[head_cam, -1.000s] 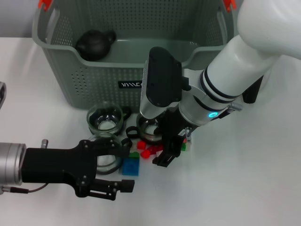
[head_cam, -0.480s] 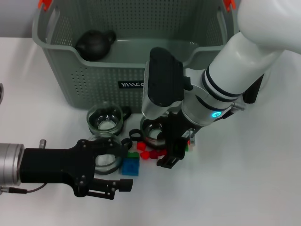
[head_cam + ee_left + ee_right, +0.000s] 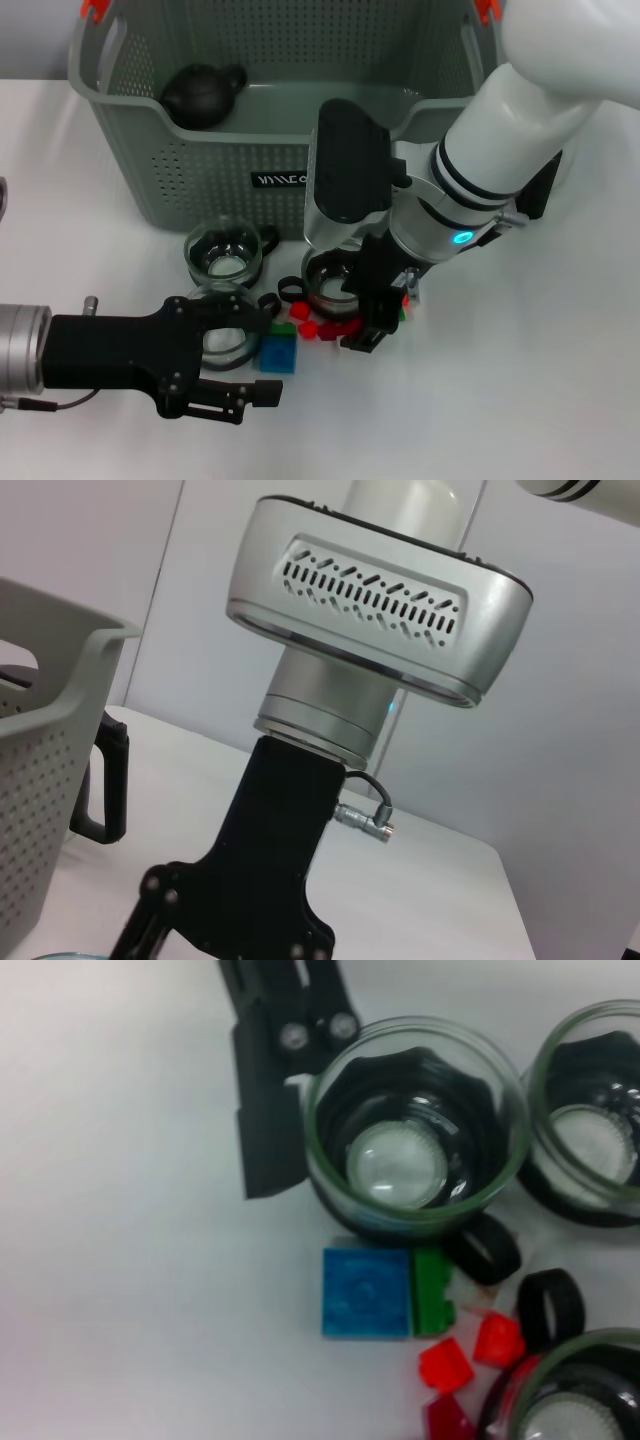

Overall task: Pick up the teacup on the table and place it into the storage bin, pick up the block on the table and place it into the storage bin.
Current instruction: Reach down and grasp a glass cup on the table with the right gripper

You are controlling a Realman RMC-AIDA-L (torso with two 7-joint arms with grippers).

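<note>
White table (image 3: 560, 400) w/ storage bin (image 3: 215, 175), three glass teacups (image 3: 224, 251), coloured blocks (image 3: 278, 353).

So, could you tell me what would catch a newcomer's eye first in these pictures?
Most likely the right gripper, set low over a cluster of glass teacups and small coloured blocks on the white table. Behind them stands the storage bin, a dark teapot already inside. The left gripper reaches in by the nearest cup.
</note>
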